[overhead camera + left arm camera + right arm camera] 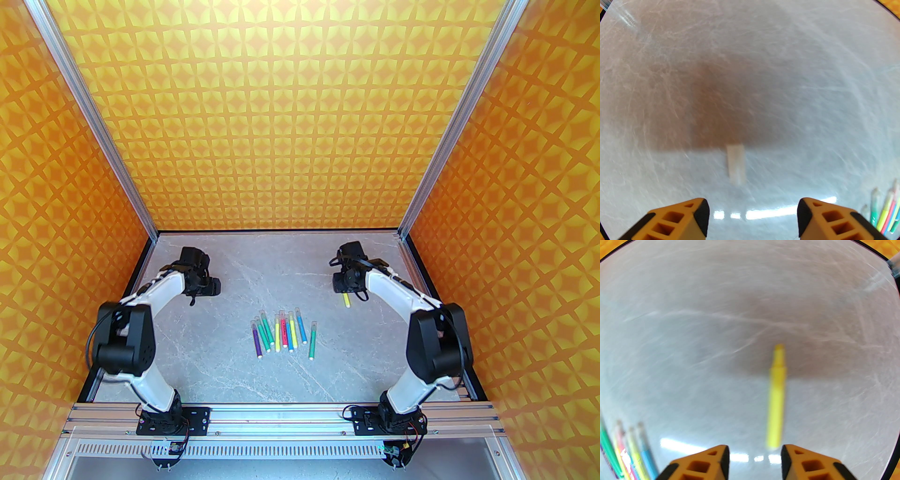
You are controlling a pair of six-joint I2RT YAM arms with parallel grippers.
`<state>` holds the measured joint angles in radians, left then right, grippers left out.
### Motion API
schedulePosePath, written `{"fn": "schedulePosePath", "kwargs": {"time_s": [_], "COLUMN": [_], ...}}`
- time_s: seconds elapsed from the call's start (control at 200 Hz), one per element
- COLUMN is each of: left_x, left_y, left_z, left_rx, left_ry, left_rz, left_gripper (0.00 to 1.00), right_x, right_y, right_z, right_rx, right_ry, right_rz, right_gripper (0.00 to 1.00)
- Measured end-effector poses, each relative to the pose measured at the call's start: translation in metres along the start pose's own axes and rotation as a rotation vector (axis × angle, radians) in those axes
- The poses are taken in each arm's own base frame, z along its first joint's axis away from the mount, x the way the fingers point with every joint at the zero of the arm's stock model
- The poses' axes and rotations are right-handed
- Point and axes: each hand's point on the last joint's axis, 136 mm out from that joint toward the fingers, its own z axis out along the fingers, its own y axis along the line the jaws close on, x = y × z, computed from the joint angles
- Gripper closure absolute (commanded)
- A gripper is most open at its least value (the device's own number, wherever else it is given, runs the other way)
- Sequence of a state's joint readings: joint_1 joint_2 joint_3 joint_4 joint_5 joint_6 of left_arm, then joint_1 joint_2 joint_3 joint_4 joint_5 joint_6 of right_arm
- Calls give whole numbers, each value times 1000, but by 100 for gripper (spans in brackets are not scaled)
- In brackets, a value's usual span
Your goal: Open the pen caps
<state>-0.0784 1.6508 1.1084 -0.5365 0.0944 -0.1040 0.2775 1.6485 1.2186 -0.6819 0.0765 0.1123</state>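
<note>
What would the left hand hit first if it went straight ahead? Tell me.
Most likely the clear cap, which lies on the table directly ahead of the open left hand. The view is blurred and depth is unclear, so it might touch the table itself first.

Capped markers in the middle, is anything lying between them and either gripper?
Nothing visible does. Bare table separates the left gripper and right gripper from the capped markers. The loose cap lies by the left gripper, the uncapped yellow marker by the right, both clear of the cluster.

Clear-whitish pen caps (313, 324) mostly fitted; one cap (736, 164) lying loose.
</note>
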Motion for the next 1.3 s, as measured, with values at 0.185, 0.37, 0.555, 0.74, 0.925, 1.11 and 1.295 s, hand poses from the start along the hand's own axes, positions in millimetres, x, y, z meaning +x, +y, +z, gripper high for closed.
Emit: {"fn": "schedulePosePath", "kwargs": {"time_s": [0.185, 0.37, 0.555, 0.74, 0.925, 1.11, 1.295], "left_x": [20, 18, 4, 0, 0, 0, 3], "left_y": [-18, -45, -65, -70, -71, -72, -71], "left_z": [-22, -48, -71, -78, -81, -83, -80], "left_rx": [113, 211, 284, 308, 318, 321, 320], "left_ry": [-95, -233, -359, -407, -432, -443, -436], "left_rz": [-2, 35, 82, 98, 105, 108, 107], "left_gripper": [28, 25, 22, 21, 21, 20, 20], "right_x": [32, 63, 94, 126, 139, 149, 159], "right_y": [38, 63, 80, 92, 105, 113, 116], "right_z": [-15, -27, -29, -25, -25, -19, -7], "right_rx": [-72, -97, -103, -85, -88, -82, -77], "right_ry": [31, 69, 109, 176, 200, 226, 262], "right_rz": [-25, -15, 25, 46, 62, 77, 101], "right_gripper": [52, 52, 52, 53, 55, 56, 56]}}
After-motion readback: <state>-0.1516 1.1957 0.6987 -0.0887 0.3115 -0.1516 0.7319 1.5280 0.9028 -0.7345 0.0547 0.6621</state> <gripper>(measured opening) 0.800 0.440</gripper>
